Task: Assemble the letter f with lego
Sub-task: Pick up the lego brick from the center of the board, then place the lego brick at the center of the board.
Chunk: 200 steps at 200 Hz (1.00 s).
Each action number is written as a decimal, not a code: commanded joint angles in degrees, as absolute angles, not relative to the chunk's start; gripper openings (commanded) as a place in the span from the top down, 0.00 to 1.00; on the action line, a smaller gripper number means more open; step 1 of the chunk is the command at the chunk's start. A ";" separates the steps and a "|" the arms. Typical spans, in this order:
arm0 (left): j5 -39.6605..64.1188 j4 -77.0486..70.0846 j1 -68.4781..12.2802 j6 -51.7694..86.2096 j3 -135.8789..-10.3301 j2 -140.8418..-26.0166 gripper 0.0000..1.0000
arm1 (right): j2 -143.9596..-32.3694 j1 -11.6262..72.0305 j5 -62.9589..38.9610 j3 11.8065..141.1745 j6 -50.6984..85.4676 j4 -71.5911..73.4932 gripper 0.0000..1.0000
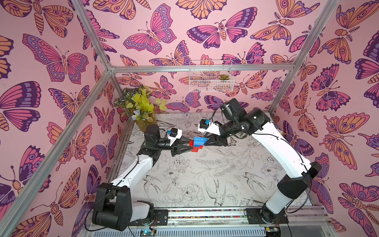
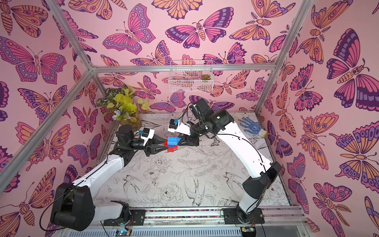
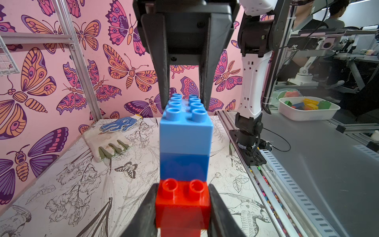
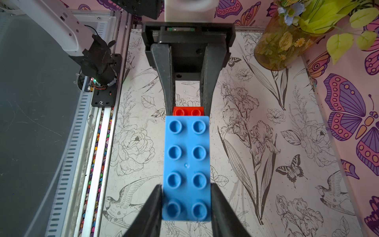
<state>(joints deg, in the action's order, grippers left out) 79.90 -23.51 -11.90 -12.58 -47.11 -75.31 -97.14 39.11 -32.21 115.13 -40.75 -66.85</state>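
Red lego (image 3: 182, 203) pinched by left hand (image 4: 187, 109), right hand (image 3: 185, 102) flanking blue lego (image 4: 186, 164) (grip unclear)

A robotics lab: two robot arms (image 1: 133, 170) on a rail (image 1: 205, 213) stand in a booth with an aluminium frame (image 1: 164, 68) and butterfly-paper walls (image 1: 205, 30). Beyond it are desks (image 3: 356, 57), a tub of bricks (image 3: 307, 108) and a person (image 3: 334, 20).

Top view of a table (image 1: 184, 180). Past its centre, the joined lego bricks (image 1: 198, 143) sat between two grippers: the left gripper (image 1: 192, 144) at their 9 o'clock, the right gripper (image 1: 206, 142) at their 3 o'clock. From the bricks, a plant (image 1: 141, 106) stood in the corner at 10 o'clock, a wire basket (image 1: 211, 86) hung on the back wall at 12, and a glove (image 2: 251, 127) lay at 2 o'clock.
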 commanded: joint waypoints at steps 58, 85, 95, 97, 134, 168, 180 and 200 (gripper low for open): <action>80.24 -22.49 -11.16 -12.66 -47.46 -74.09 0.77 | -97.40 39.46 -32.87 116.20 -39.60 -66.29 0.32; 79.69 -22.45 -11.16 -12.91 -47.29 -74.16 0.77 | -97.08 39.46 -32.44 115.77 -38.88 -65.78 0.26; 79.49 -22.39 -11.20 -12.85 -47.31 -74.43 0.77 | -96.58 39.45 -31.93 115.03 -38.56 -65.12 0.25; 79.40 -22.41 -11.17 -12.79 -47.30 -74.57 0.77 | -96.43 39.46 -31.91 114.80 -38.45 -64.88 0.24; 78.80 -22.41 -11.16 -9.95 -48.63 -76.82 0.79 | -90.65 39.46 -29.41 107.70 -35.57 -56.60 0.20; 78.34 -22.40 -11.56 -7.54 -49.56 -77.68 0.82 | -81.26 39.47 -24.60 96.57 -31.51 -45.47 0.01; 77.97 -22.41 -11.81 -6.50 -49.89 -78.08 0.82 | -77.92 39.44 -22.97 92.20 -29.72 -41.75 0.01; 77.03 -22.47 -12.19 -4.02 -50.74 -79.26 0.82 | -72.46 39.46 -18.44 85.30 -25.40 -35.00 0.01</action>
